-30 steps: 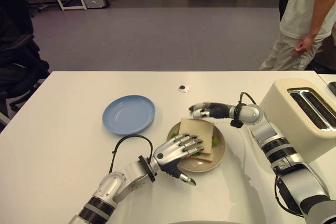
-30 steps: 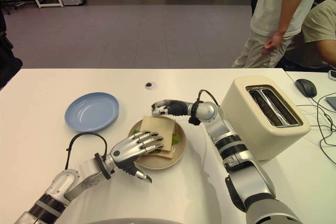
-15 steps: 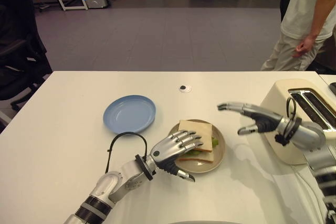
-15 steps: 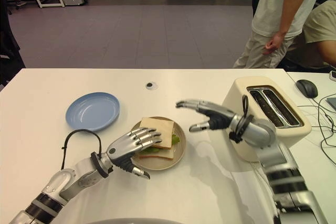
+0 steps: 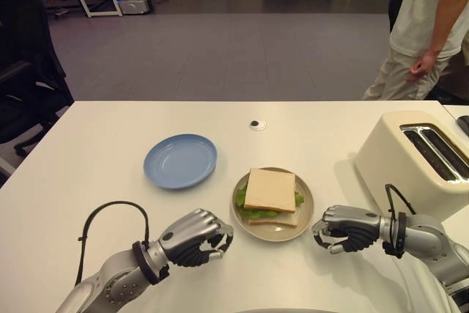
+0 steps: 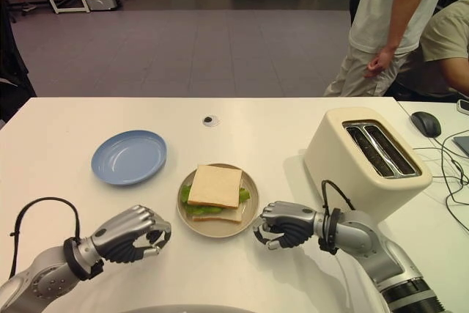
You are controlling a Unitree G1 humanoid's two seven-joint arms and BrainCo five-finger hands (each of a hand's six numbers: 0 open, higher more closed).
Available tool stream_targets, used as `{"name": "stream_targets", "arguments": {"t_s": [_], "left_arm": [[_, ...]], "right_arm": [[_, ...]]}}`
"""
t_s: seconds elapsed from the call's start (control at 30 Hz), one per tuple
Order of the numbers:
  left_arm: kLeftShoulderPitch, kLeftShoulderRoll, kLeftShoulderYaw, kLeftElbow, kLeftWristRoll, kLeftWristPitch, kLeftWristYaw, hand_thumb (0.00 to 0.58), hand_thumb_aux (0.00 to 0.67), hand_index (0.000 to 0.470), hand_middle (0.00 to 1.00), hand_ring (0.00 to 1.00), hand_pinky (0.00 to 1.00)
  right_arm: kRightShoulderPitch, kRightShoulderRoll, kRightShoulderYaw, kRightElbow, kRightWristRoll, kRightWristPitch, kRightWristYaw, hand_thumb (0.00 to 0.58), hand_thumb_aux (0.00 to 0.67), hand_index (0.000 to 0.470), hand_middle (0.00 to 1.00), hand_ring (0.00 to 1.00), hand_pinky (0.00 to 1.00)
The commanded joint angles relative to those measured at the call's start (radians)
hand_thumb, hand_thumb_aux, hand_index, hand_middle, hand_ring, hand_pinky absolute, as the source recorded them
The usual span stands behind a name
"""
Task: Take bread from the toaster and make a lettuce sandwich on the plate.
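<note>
Left eye view — sandwich [image 5: 270, 190] on plate [image 5: 304, 219] — left hand [image 5: 194, 237], right hand [image 5: 348, 227] curled.

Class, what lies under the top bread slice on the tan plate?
Lettuce peeks out beside the top slice, above a bottom slice. The filling's middle is covered.

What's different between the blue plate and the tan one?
The blue plate is empty; the tan plate carries a lettuce sandwich. The blue plate lies farther back and leftward; the tan plate sits nearer, roughly between the left robot hand and right robot hand. Both are round and lie flat on the white table.
</note>
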Motion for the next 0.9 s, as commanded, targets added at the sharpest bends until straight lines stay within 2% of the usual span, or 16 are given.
{"name": "stream_targets", "arguments": {"t_s": [0.03, 0.17, 0.3, 0.33, 0.37, 0.43, 0.47, 0.5, 0.53, 0.63, 0.67, 0.7, 0.77, 0.8, 0.83, 0.9], "left_arm": [[-0.108, -0.076, -0.118, 0.136, 0.211, 0.034, -0.003, 0.58, 0.67, 0.47, 1.0, 1.0, 1.0], [-0.28, -0.135, -0.212, 0.358, 0.451, 0.07, 0.124, 0.58, 0.67, 0.47, 1.0, 1.0, 1.0], [-0.484, -0.2, -0.269, 0.554, 0.537, 0.096, 0.269, 0.58, 0.67, 0.47, 1.0, 1.0, 1.0], [-0.545, -0.215, -0.284, 0.615, 0.558, 0.104, 0.308, 0.58, 0.67, 0.47, 1.0, 1.0, 1.0], [-0.596, -0.229, -0.294, 0.668, 0.569, 0.111, 0.343, 0.58, 0.67, 0.47, 1.0, 1.0, 1.0], [-0.677, -0.249, -0.312, 0.755, 0.58, 0.123, 0.401, 0.58, 0.67, 0.47, 1.0, 1.0, 1.0], [-0.716, -0.261, -0.323, 0.803, 0.582, 0.128, 0.429, 0.58, 0.67, 0.47, 1.0, 1.0, 1.0], [-0.75, -0.274, -0.337, 0.846, 0.585, 0.126, 0.456, 0.58, 0.67, 0.47, 1.0, 1.0, 1.0], [-0.775, -0.285, -0.354, 0.875, 0.59, 0.125, 0.481, 0.58, 0.67, 0.47, 1.0, 1.0, 1.0], [-0.788, -0.294, -0.384, 0.896, 0.583, 0.117, 0.532, 0.58, 0.67, 0.47, 1.0, 1.0, 1.0], [-0.78, -0.285, -0.386, 0.885, 0.578, 0.117, 0.541, 0.58, 0.67, 0.47, 1.0, 1.0, 1.0], [-0.763, -0.271, -0.381, 0.855, 0.566, 0.116, 0.544, 0.58, 0.67, 0.47, 1.0, 1.0, 1.0], [-0.702, -0.23, -0.35, 0.745, 0.527, 0.114, 0.535, 0.58, 0.67, 0.47, 1.0, 1.0, 1.0], [-0.646, -0.204, -0.321, 0.655, 0.492, 0.111, 0.521, 0.58, 0.67, 0.47, 1.0, 1.0, 1.0], [-0.586, -0.182, -0.289, 0.564, 0.451, 0.109, 0.51, 0.58, 0.67, 0.47, 1.0, 1.0, 1.0], [-0.439, -0.166, -0.216, 0.373, 0.306, 0.089, 0.486, 0.531, 0.476, 0.334, 0.4, 0.4, 0.4]], "right_arm": [[-0.022, 0.072, 0.072, 0.122, -0.13, 0.002, -0.051, 0.58, 0.67, 0.47, 0.94, 0.94, 0.94], [-0.048, 0.126, 0.123, 0.252, -0.236, 0.011, -0.129, 0.58, 0.67, 0.47, 0.93, 0.93, 0.93], [-0.175, 0.216, 0.133, 0.445, -0.331, 0.082, -0.305, 0.579, 0.638, 0.448, 0.92, 0.92, 0.92], [-0.217, 0.241, 0.131, 0.497, -0.346, 0.111, -0.352, 0.535, 0.483, 0.339, 0.91, 0.91, 0.91], [-0.264, 0.273, 0.13, 0.551, -0.353, 0.136, -0.399, 0.535, 0.483, 0.339, 0.92, 0.92, 0.92], [-0.365, 0.339, 0.139, 0.669, -0.37, 0.175, -0.491, 0.573, 0.596, 0.418, 0.92, 0.92, 0.92], [-0.418, 0.367, 0.149, 0.736, -0.388, 0.185, -0.547, 0.576, 0.617, 0.433, 0.92, 0.92, 0.92], [-0.459, 0.388, 0.158, 0.788, -0.404, 0.179, -0.606, 0.569, 0.578, 0.405, 0.92, 0.92, 0.92], [-0.481, 0.398, 0.165, 0.812, -0.416, 0.168, -0.652, 0.528, 0.47, 0.33, 0.92, 0.92, 0.92], [-0.454, 0.395, 0.156, 0.764, -0.382, 0.1, -0.699, 0.482, 0.394, 0.276, 0.92, 0.92, 0.92], [-0.438, 0.389, 0.153, 0.737, -0.374, 0.083, -0.706, 0.454, 0.357, 0.251, 0.92, 0.92, 0.92], [-0.422, 0.381, 0.148, 0.704, -0.37, 0.07, -0.712, 0.294, 0.2, 0.14, 0.92, 0.92, 0.92], [-0.386, 0.358, 0.129, 0.618, -0.364, 0.045, -0.72, 0.058, 0.034, 0.024, 0.93, 0.93, 0.93], [-0.362, 0.34, 0.116, 0.559, -0.356, 0.03, -0.718, 0.0, 0.0, 0.0, 0.93, 0.93, 0.93], [-0.336, 0.325, 0.1, 0.504, -0.336, 0.018, -0.711, 0.0, 0.0, 0.0, 0.91, 0.91, 0.91], [-0.279, 0.307, 0.063, 0.397, -0.22, -0.03, -0.671, 0.0, 0.0, 0.0, 0.91, 0.91, 0.91]]}}
